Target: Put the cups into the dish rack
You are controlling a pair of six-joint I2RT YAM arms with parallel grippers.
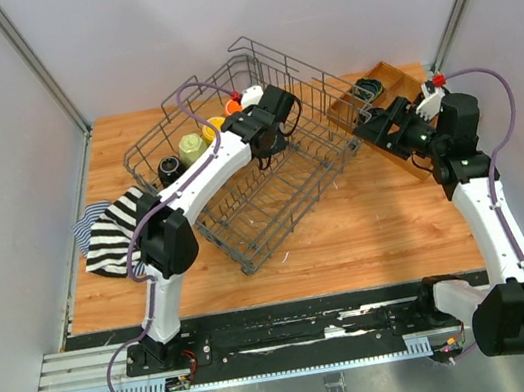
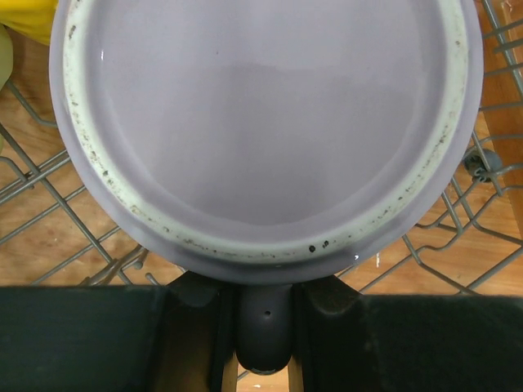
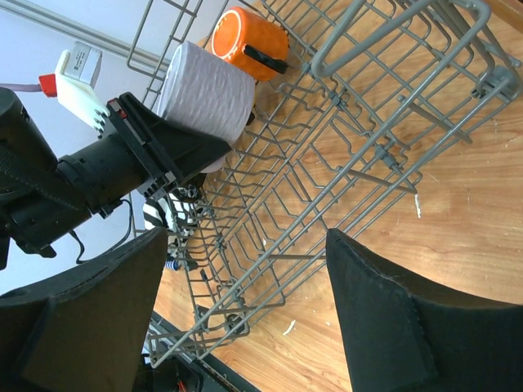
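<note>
1. Two arms reach over a wooden table (image 1: pixel 350 231). A striped cloth (image 1: pixel 106 234) lies at the table's 9 o'clock edge.
2. The dish rack (image 1: pixel 264 206) sits diagonally at the table's centre. Four mugs stand in a row along its 10 o'clock side: a black mug (image 1: pixel 171 168), a pale green mug (image 1: pixel 193 147), a yellow mug (image 1: pixel 214 126) and an orange mug (image 1: pixel 231 107).
3. The left gripper (image 2: pixel 261 327) is nearly closed, its fingers clamped on the handle of the lavender mug (image 2: pixel 261 122). The lavender mug is inside the rack near the 12 o'clock corner, just beside the orange mug, base toward the wrist camera. Contact with the wires cannot be confirmed.
4. The right gripper (image 1: pixel 377 127) has its jaws wide apart and holds nothing. It is outside the rack at 3 o'clock, near the wooden tray (image 1: pixel 393 76).
</note>
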